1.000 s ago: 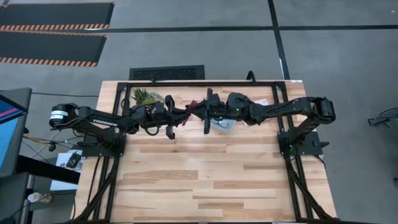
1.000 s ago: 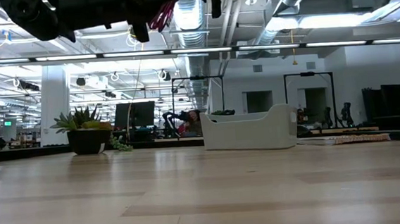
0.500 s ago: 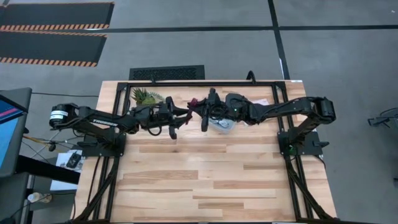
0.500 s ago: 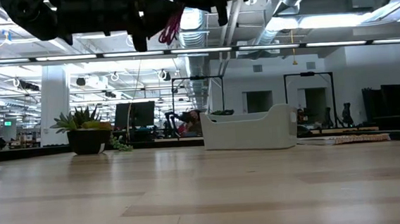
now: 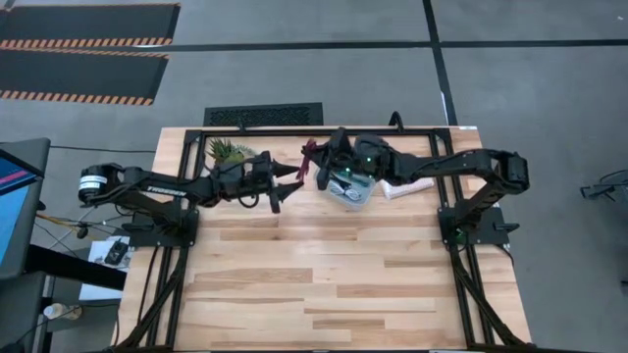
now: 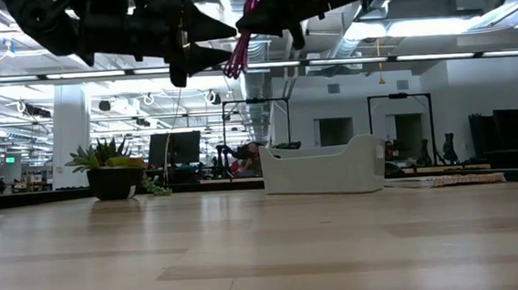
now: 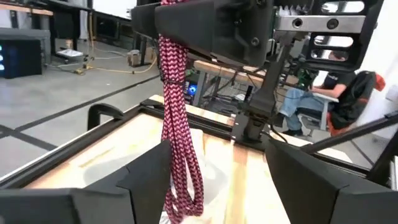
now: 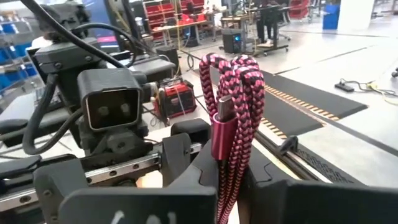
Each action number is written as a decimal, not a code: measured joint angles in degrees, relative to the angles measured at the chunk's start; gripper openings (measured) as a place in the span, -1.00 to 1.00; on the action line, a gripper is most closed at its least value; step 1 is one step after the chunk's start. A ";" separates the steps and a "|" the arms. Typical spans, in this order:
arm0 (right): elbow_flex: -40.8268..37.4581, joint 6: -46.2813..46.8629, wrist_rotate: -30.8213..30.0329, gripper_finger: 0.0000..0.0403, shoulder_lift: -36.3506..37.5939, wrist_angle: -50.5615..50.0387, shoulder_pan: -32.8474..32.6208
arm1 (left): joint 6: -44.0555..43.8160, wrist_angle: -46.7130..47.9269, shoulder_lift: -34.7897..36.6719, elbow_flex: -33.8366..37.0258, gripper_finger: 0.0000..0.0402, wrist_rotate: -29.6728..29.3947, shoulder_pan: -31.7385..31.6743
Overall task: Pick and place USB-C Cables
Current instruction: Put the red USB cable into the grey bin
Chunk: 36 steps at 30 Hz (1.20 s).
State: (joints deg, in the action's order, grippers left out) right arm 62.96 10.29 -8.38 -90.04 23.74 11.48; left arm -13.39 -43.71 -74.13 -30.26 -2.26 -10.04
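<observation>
Behind the table (image 5: pixel 324 275) lies grey floor with hazard-striped mats, and the low view looks into a big workshop of ducts, monitors and racks. On the far part of the wooden table stand a clear bin (image 5: pixel 351 188), partly under the right arm, and a potted plant (image 5: pixel 228 151) near the left arm. Both arms reach in from their sides and meet high above the far middle of the table. The right gripper (image 5: pixel 312 162) is clamped on a maroon cable (image 5: pixel 309 157), a braided bundle that hangs down from its fingers in loops, well clear of the wood and just beside the bin's left edge. The left gripper (image 5: pixel 289 178) faces it at close range with its fingers spread wide and nothing in them; in the left wrist view the cable (image 7: pixel 177 124) dangles between and ahead of those fingers (image 7: pixel 155 174), apart from both.
</observation>
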 joint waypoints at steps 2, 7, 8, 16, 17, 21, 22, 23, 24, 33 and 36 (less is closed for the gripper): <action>0.04 0.04 0.00 -0.88 0.02 -0.89 0.57 | -0.76 -0.06 0.00 0.00 0.22 -0.02 -0.92; 0.04 0.64 0.17 -0.88 0.17 -6.06 3.31 | -2.45 3.35 0.00 0.01 0.20 1.39 -3.26; 0.04 0.65 0.20 -0.88 0.31 -7.39 3.98 | -2.50 4.48 0.00 0.02 0.20 2.17 -3.69; 0.09 3.07 -0.76 -0.88 0.35 -21.72 8.95 | -3.18 13.98 0.00 0.04 0.20 2.65 -6.02; 0.09 3.95 -0.76 -0.88 0.35 -23.94 9.45 | -3.67 14.44 0.01 0.04 0.20 2.64 -6.20; 0.09 4.91 -0.79 -0.88 0.35 -30.96 10.48 | -5.32 15.31 0.00 0.04 0.20 3.12 -6.87; 0.09 4.97 -0.79 -0.88 0.33 -32.52 10.48 | -5.55 15.33 0.00 0.04 0.20 3.42 -7.04; 0.09 5.28 -0.75 -0.88 0.33 -33.76 10.45 | -5.91 15.45 0.00 0.04 0.20 3.56 -7.06; 0.26 5.82 -0.74 -0.88 0.34 -35.22 10.41 | -6.23 15.86 0.02 0.04 0.20 3.56 -7.06; 6.79 7.90 -0.13 -0.88 0.29 -52.42 8.91 | -8.20 19.38 0.02 0.04 0.20 3.68 -7.04; 7.87 8.81 1.36 -0.88 0.22 -54.17 8.73 | -8.83 19.44 0.02 0.04 0.20 3.69 -7.04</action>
State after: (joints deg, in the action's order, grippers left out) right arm 70.83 19.10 -7.02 -89.82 -30.43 20.21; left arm -22.23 -24.27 -74.11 -30.22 1.43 -17.08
